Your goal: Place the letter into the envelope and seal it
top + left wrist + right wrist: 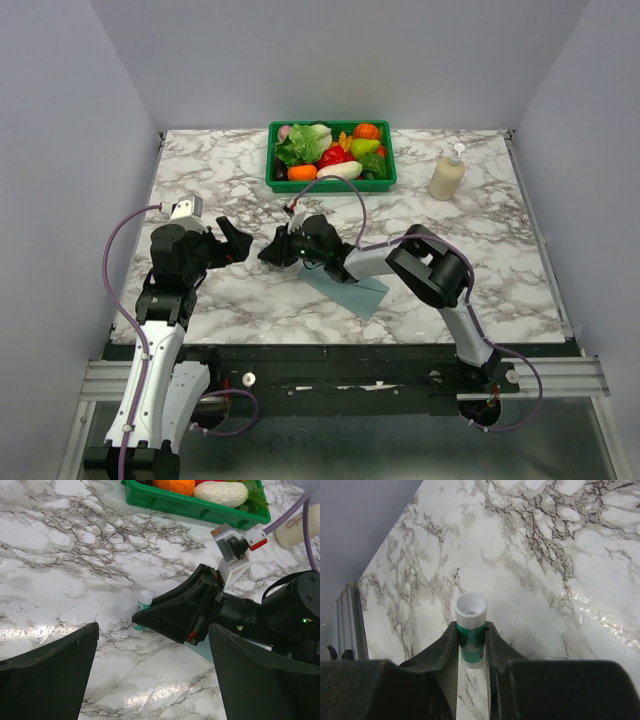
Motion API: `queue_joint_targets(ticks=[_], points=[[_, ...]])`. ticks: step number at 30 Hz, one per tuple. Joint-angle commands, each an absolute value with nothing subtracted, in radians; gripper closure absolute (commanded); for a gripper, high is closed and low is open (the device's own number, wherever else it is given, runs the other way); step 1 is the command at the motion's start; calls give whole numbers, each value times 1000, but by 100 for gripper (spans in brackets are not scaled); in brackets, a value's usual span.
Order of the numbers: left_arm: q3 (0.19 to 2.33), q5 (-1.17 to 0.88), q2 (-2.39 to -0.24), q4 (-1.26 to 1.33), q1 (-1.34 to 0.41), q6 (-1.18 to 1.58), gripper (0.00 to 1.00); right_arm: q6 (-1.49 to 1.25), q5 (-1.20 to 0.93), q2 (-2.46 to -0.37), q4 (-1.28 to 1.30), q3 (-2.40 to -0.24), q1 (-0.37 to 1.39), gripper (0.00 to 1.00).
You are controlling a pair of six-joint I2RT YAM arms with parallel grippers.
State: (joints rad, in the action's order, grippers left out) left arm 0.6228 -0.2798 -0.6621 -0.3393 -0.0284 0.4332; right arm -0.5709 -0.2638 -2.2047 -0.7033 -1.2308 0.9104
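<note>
The teal envelope (352, 290) lies flat on the marble table under my right forearm; a sliver of it also shows in the left wrist view (202, 650). The cream letter is not in view. My right gripper (272, 250) is shut on a glue stick (471, 611), a small tube with a white cap and green label, held low over the table left of the envelope. The glue stick also shows in the left wrist view (144, 602). My left gripper (236, 243) is open and empty, just left of the right gripper and facing it.
A green basket (330, 184) of toy vegetables stands at the back centre. A cream soap dispenser (447, 172) stands at the back right. Grey walls close in the table on both sides.
</note>
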Motion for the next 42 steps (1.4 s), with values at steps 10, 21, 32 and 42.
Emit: queue_joint_targets(ticks=[10,21,32,42], points=[[635,-267,-644,-344,-38,414,1,-376,-54,-2195,-830,-1108,988,99],[635,-265,-646,-344,-41,411,1,-161,136,-2224,-929,-1062,1046,99],[635,-264,-646,-342,-43,408,1,-32,212,-2281,-1161,-956,1077,99],[637,-264,-646,-344,-43,407,1,-20,196,-2321,-1183,-940,1094,99]])
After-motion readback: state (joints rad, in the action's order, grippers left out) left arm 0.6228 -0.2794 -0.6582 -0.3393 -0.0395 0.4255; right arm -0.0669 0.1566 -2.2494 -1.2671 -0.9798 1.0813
